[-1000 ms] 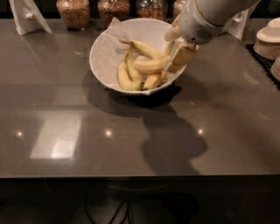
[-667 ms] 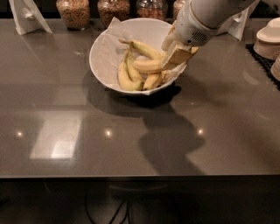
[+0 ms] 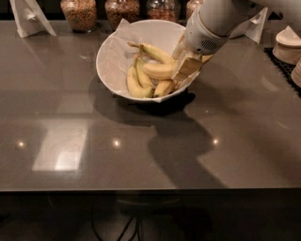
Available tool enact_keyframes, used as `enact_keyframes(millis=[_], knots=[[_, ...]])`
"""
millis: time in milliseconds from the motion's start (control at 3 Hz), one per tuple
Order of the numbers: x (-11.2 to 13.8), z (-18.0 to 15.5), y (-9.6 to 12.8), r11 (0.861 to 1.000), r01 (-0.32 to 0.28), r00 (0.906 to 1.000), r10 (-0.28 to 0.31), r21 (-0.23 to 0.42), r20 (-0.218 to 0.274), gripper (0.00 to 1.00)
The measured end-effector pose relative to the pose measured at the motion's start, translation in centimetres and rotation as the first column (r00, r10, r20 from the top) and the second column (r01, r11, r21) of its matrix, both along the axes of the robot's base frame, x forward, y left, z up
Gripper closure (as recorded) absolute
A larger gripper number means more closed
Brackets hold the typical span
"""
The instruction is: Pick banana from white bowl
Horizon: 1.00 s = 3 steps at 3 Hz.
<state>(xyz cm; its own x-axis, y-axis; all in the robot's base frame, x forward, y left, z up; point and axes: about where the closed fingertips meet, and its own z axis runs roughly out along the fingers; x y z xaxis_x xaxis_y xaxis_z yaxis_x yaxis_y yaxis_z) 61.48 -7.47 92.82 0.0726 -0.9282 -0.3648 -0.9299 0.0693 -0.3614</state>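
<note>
Gripper (image 3: pixel 184 69) in white bowl (image 3: pixel 105 70), at banana (image 3: pixel 157 70) (other bananas (image 3: pixel 135 83) crowd it).

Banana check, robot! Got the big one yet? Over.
End effector down inside large round white bowl, right side. Long pale yellow banana right beside it, lying in bowl. Shorter curved bananas crowd around it.

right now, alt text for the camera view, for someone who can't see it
A robot gripper reaches into the right side of a white bowl of bananas, at the end of the longest, palest banana. The bowl stands on a dark table, with jars of grain behind it.
</note>
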Motion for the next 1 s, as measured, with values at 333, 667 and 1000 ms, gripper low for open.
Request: enact_keyframes(millis=[333,667,1000], knots=[[0.0,-0.03,0.0,1.0,0.0,1.0,0.0,-0.001,-0.001,0.43],[-0.07,-0.8,0.07,1.0,-0.004,0.9999,0.004,-0.016,-0.013,0.61],[-0.54,-0.7,0.08,1.0,-0.016,0.9998,0.015,-0.026,-0.011,0.86]])
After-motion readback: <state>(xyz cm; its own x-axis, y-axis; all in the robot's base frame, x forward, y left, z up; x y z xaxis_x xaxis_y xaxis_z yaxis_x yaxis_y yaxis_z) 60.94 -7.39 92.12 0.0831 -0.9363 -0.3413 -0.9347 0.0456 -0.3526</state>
